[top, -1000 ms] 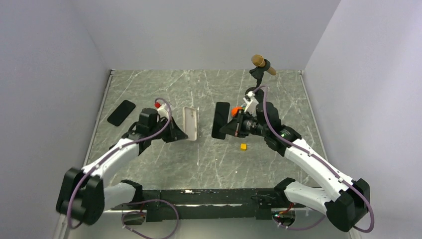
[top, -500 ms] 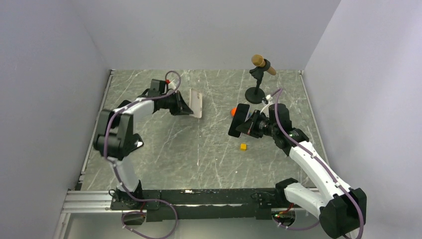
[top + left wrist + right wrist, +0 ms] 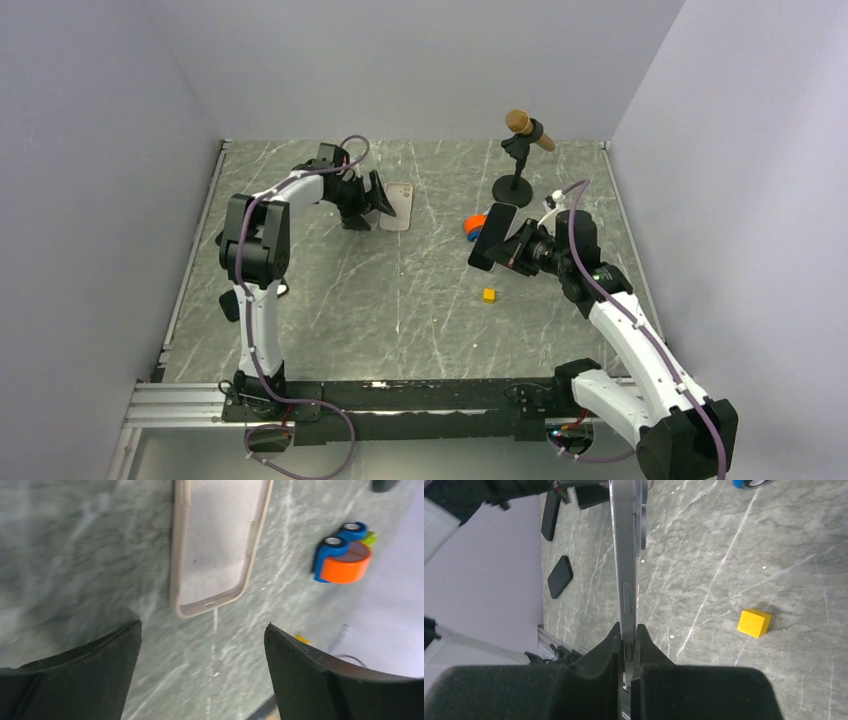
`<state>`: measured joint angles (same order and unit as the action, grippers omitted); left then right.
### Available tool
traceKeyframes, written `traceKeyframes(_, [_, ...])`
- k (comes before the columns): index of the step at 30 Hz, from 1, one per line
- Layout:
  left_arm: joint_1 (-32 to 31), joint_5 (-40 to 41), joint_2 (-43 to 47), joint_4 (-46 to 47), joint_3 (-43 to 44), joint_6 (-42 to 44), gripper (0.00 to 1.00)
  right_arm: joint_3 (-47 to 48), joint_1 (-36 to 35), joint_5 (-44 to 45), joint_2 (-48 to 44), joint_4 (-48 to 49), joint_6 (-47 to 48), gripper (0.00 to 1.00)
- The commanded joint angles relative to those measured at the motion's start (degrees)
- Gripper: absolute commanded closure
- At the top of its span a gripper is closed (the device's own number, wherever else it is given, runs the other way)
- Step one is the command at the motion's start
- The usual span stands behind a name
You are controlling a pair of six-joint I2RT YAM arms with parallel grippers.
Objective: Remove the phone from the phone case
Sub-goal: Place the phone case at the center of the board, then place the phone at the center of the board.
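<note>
separation looks done: the right gripper (image 3: 628, 640) clamps the bare phone (image 3: 626, 555) by its edge; the left gripper (image 3: 202, 630) stands wide, just left of the empty phone case (image 3: 215, 545). next, lay the phone down.

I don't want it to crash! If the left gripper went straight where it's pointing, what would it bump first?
Probably the empty beige phone case lying on the grey marbled table, just ahead of the open left gripper. Depth is unclear, so it might touch the table first.
</note>
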<state>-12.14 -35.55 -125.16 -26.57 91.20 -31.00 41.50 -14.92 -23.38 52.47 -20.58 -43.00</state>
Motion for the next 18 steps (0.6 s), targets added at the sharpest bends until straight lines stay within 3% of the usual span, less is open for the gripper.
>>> traceKeyframes(1, [0.01, 15.01, 9.15, -10.39, 2.48, 3.70, 0.01, 0.78, 1.61, 4.16, -0.56, -0.25, -2.66, 1.00])
traceKeyframes(5, [-0.67, 17.18, 19.18, -8.87, -1.45, 2.83, 0.01, -0.21, 4.33, 12.90, 1.72, -2.19, -8.64, 1.00])
traceKeyframes(9, [-4.17, 18.34, 27.69, -4.33, -5.43, 5.63, 0.01, -4.56, 9.04, 20.19, 3.02, 3.00, -14.59, 1.00])
traceKeyframes(13, [-7.60, 15.36, 30.89, -6.45, -3.99, 8.91, 0.01, -8.13, 18.49, 23.22, 5.56, 8.08, -22.86, 1.00])
traceKeyframes(18, [-9.39, 14.28, 35.54, -3.97, -6.69, 9.74, 0.01, -11.65, 25.40, 31.23, 10.39, 19.16, -28.75, 1.00])
